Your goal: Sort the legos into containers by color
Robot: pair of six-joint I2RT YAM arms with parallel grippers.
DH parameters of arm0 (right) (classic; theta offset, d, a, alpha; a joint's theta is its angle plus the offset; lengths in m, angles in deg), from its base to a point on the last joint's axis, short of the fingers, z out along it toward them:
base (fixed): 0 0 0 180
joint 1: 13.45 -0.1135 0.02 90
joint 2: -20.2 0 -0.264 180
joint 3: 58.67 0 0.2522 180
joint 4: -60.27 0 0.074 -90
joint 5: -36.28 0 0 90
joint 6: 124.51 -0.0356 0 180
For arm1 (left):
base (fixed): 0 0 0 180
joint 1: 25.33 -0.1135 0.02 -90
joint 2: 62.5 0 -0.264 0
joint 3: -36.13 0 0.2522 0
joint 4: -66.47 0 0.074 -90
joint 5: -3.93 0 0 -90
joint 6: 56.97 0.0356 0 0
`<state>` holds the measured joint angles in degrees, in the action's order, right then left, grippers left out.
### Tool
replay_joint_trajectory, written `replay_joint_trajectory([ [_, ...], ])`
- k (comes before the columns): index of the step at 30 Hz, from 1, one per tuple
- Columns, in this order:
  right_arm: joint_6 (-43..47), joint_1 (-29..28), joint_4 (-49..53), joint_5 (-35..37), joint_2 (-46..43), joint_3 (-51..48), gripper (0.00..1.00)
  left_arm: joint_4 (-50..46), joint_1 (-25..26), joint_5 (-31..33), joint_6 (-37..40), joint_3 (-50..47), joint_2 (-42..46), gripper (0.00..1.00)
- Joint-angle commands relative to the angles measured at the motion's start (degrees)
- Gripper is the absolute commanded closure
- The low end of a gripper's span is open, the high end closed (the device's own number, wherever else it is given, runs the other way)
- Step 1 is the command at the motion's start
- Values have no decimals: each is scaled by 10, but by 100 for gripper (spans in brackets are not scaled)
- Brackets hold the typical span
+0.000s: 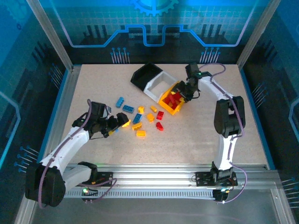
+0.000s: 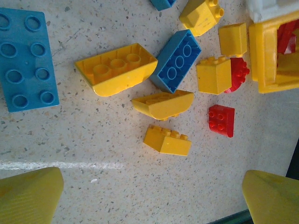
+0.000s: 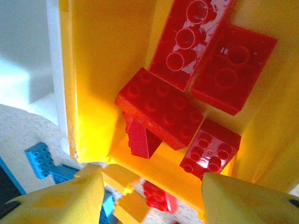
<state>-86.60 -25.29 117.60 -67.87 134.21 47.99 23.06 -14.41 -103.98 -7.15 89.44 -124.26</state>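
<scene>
Three joined containers lie tilted at the back: black (image 1: 144, 74), white (image 1: 158, 85) and yellow (image 1: 170, 110). Red legos (image 3: 159, 108) (image 1: 174, 99) lie inside the yellow bin (image 3: 107, 46). My right gripper (image 1: 186, 92) (image 3: 152, 200) hangs open over that bin, nothing between its fingers. Loose legos are scattered mid-table: blue (image 1: 128, 108), yellow (image 1: 140, 133) and red (image 1: 160, 126). My left gripper (image 1: 119, 127) (image 2: 152, 200) stands wide open just left of them, above bare table. A small yellow lego (image 2: 167, 140) lies just ahead of it, with a red one (image 2: 221, 120) and a blue one (image 2: 176, 60) beyond.
A flat blue plate (image 2: 27, 60) lies at the far left of the pile. The yellow bin's corner (image 2: 273, 56) borders the loose legos on the right. Metal frame rails (image 1: 65, 93) edge the table on both sides.
</scene>
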Motion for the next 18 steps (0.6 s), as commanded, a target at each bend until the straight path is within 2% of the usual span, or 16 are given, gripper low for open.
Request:
replay_joint_trajectory([
  [1,43,33,78,30,-33,-42,40,7,-5,-20,-3,-11,5,1],
  [7,89,72,99,51,-100,-101,38,23,-5,-31,-4,-2,-18,1],
  [12,127,76,125,75,-142,-102,38,20,-6,-40,8,23,-44,1],
  [14,141,60,117,76,-168,-100,37,16,-6,-42,12,31,-47,1],
  [18,190,-34,96,77,-198,-77,36,3,-6,-39,20,43,-45,1],
])
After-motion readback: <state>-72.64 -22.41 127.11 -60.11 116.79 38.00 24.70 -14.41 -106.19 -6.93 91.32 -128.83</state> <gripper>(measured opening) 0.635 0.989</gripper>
